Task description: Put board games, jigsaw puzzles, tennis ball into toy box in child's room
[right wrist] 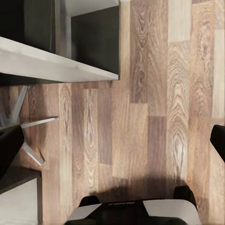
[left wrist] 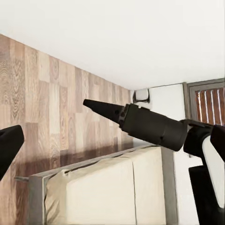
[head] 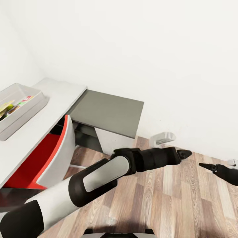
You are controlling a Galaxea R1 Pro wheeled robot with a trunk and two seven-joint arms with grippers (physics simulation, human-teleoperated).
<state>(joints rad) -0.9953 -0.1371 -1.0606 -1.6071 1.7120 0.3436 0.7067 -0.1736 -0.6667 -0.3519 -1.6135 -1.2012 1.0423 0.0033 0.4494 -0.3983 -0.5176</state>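
The light-grey toy box (head: 30,108) stands on the pale table (head: 54,99) at the far left of the head view. Colourful flat printed toys (head: 11,106) lie inside it; which ones they are I cannot tell. My left arm reaches across the middle, and its gripper (head: 184,153) hangs open and empty over the wood floor. My right gripper (head: 207,166) is just to its right, also open and empty. In the left wrist view the bed (left wrist: 93,187) shows with a bare beige mattress. The tennis ball and jigsaw puzzles are out of view.
The lower dark-grey desk section (head: 109,110) joins the table against the white wall. A red and white chair (head: 54,150) is tucked under the table beside my left arm. A small white part of my left wrist shows in front of the wall's foot. Wood floor (head: 172,198) spreads in front.
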